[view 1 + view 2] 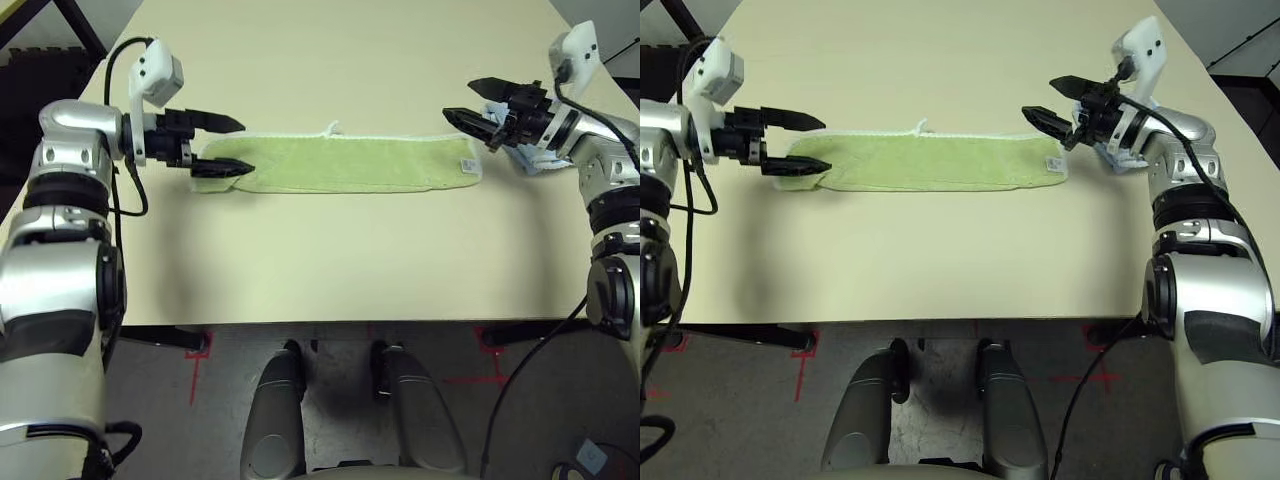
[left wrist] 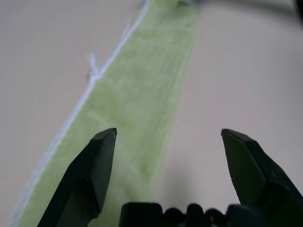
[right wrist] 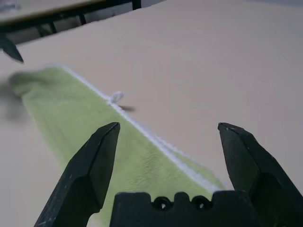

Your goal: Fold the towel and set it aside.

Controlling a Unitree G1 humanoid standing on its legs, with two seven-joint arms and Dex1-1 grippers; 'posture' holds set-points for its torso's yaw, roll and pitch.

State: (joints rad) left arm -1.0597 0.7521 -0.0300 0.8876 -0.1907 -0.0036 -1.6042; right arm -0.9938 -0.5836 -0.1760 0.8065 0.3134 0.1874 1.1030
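The light green towel (image 1: pixel 340 163) lies flat on the tan table (image 1: pixel 330 260) as a long narrow strip running left to right, with white edging along its far side and a small white tag (image 1: pixel 466 165) at its right end. My left gripper (image 1: pixel 246 148) hovers open at the strip's left end, one finger over the cloth. At the right end my right gripper (image 1: pixel 458 98) is open just above and beyond the corner. Both grippers hold nothing. The left wrist view looks along the towel (image 2: pixel 142 85) between open fingers, and so does the right wrist view (image 3: pixel 85 123).
A pale blue cloth (image 1: pixel 535 160) lies bunched under my right wrist near the table's right edge. Bare tabletop stretches in front of and behind the towel. The table's front edge (image 1: pixel 330 324) runs close to my body.
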